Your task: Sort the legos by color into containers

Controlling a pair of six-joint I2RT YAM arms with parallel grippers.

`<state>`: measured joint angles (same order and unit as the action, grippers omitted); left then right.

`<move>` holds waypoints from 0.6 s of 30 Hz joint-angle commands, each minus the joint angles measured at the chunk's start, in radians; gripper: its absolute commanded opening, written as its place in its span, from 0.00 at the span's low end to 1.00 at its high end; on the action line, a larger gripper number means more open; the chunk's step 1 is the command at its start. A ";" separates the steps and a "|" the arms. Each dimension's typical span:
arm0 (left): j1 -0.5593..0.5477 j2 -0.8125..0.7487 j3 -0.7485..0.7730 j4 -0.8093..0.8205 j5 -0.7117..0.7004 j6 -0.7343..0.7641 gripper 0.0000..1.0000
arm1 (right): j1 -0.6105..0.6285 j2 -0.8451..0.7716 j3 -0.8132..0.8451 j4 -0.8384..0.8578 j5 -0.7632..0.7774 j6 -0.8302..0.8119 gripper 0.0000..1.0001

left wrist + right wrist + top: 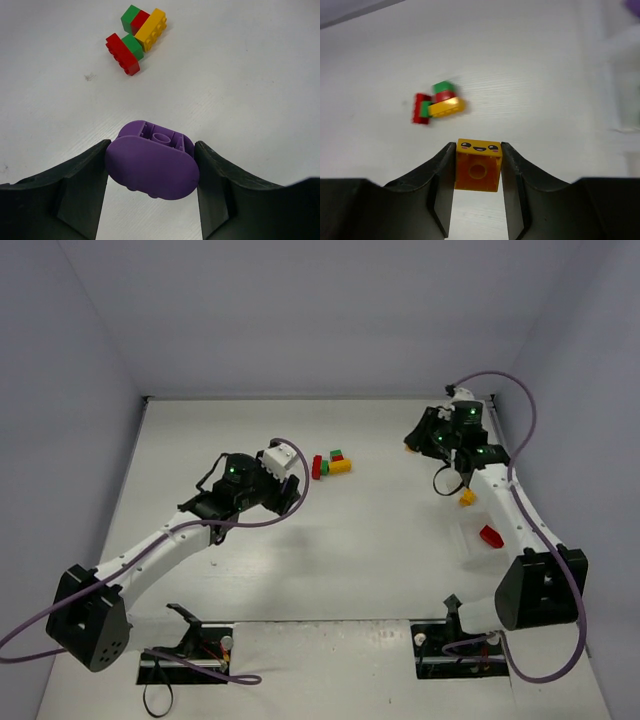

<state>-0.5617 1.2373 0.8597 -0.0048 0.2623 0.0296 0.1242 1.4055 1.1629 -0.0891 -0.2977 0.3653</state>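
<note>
**Both grippers pinching bricks; bins faint**

The left gripper (152,146) is clamped on a purple brick (150,172), whose lower edge shows between the fingers. A red, green and yellow cluster (136,37) lies on the table (260,75) beyond. The right gripper (478,147) pinches an orange smiley brick (478,175). From above, the translucent containers (466,542) barely show. A red brick (490,536) lies there, compartment unclear.

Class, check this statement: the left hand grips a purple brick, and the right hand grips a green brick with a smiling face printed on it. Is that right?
Not quite. In the right wrist view, the right hand grips an orange brick with the smiling face, not a green one. The left hand does grip a purple brick.
</note>
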 commanded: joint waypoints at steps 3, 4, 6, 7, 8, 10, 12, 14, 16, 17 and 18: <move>0.002 -0.076 0.010 0.022 -0.032 -0.019 0.01 | -0.147 -0.062 -0.060 -0.067 0.386 0.053 0.01; 0.002 -0.084 0.004 0.022 -0.035 -0.017 0.01 | -0.199 -0.056 -0.074 -0.067 0.396 0.063 0.02; 0.002 -0.110 -0.002 0.020 -0.046 -0.010 0.01 | -0.239 -0.036 -0.075 -0.069 0.403 0.070 0.03; 0.002 -0.117 -0.007 0.020 -0.049 -0.007 0.01 | -0.270 -0.025 -0.077 -0.072 0.417 0.079 0.03; 0.002 -0.130 -0.010 0.020 -0.051 0.000 0.01 | -0.285 -0.002 -0.078 -0.074 0.419 0.096 0.02; 0.002 -0.140 -0.016 0.022 -0.057 0.015 0.01 | -0.308 0.021 -0.075 -0.074 0.430 0.109 0.02; 0.002 -0.150 -0.027 0.028 -0.060 0.021 0.01 | -0.327 0.058 -0.066 -0.074 0.448 0.119 0.02; 0.002 -0.153 -0.034 0.029 -0.063 0.021 0.01 | -0.330 0.090 -0.055 -0.074 0.459 0.123 0.02; 0.002 -0.156 -0.034 0.031 -0.063 0.024 0.01 | -0.330 0.114 -0.054 -0.072 0.479 0.129 0.02; 0.002 -0.159 -0.034 0.029 -0.063 0.027 0.01 | -0.331 0.121 -0.055 -0.074 0.489 0.130 0.02; 0.002 -0.160 -0.034 0.031 -0.069 0.029 0.01 | -0.333 0.127 -0.060 -0.072 0.496 0.133 0.03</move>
<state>-0.5617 1.1030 0.8188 -0.0223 0.2066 0.0422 -0.2043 1.5276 1.0744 -0.1837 0.1272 0.4725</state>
